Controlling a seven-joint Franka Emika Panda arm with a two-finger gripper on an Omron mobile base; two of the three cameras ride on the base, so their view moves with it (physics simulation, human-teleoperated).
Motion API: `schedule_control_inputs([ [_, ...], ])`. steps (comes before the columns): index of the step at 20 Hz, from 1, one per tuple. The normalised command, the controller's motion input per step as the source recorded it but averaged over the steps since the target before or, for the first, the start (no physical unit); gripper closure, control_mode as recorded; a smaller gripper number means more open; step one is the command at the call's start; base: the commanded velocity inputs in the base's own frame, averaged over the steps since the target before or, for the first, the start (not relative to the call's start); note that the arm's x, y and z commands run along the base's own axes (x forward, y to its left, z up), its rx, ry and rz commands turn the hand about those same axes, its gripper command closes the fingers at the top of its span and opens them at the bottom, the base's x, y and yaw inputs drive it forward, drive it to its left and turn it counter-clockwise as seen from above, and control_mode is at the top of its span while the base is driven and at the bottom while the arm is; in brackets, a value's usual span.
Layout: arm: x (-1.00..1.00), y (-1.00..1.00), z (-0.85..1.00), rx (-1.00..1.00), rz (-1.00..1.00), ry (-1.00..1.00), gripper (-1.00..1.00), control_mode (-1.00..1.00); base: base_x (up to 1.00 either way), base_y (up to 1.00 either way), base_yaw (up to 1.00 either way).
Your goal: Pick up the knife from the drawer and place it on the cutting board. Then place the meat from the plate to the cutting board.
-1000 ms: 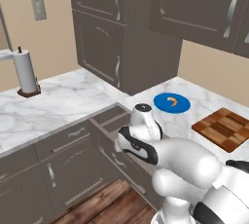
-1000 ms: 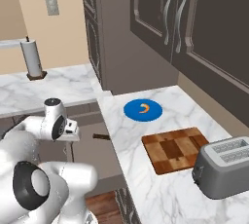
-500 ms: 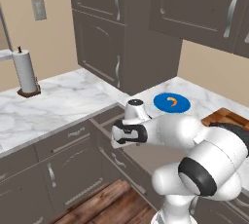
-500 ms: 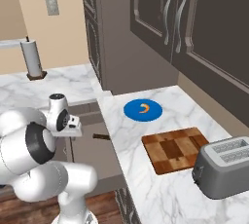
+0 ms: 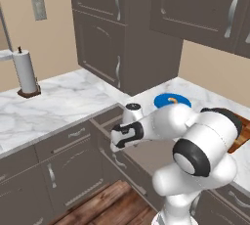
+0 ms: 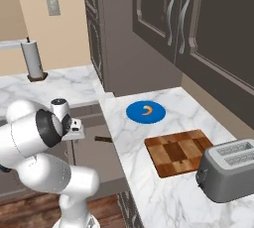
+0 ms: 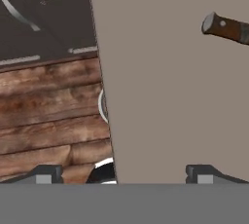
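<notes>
The drawer (image 7: 170, 72) stands pulled out, its flat, plain grey-brown floor smooth and matte. On that floor lies the knife (image 7: 228, 27), with a glossy dark brown handle with a rounded butt; in the hand view its long axis runs nearly level, butt toward the left, the blade cut off by the right edge. The right base view shows the same handle (image 6: 103, 139) lying crosswise in the drawer just beside the marble tabletop (image 6: 149, 182). That view also shows the checkered wooden cutting board (image 6: 179, 151) and the round blue plate (image 6: 146, 111) carrying the small orange crescent of meat (image 6: 146, 110). The pincer (image 7: 121, 173) hangs over the drawer's edge, jaws spread wide, holding nothing.
</notes>
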Motion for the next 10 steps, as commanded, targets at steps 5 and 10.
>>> schedule_control_inputs([
  [5,0.07,0.04,-0.22,0.00,0.09,-0.06,-1.00,-1.00,0.00,0.00,0.00],
  [10,0.09,0.07,-0.19,0.00,0.08,-0.02,-1.00,-1.00,0.00,0.00,0.00],
])
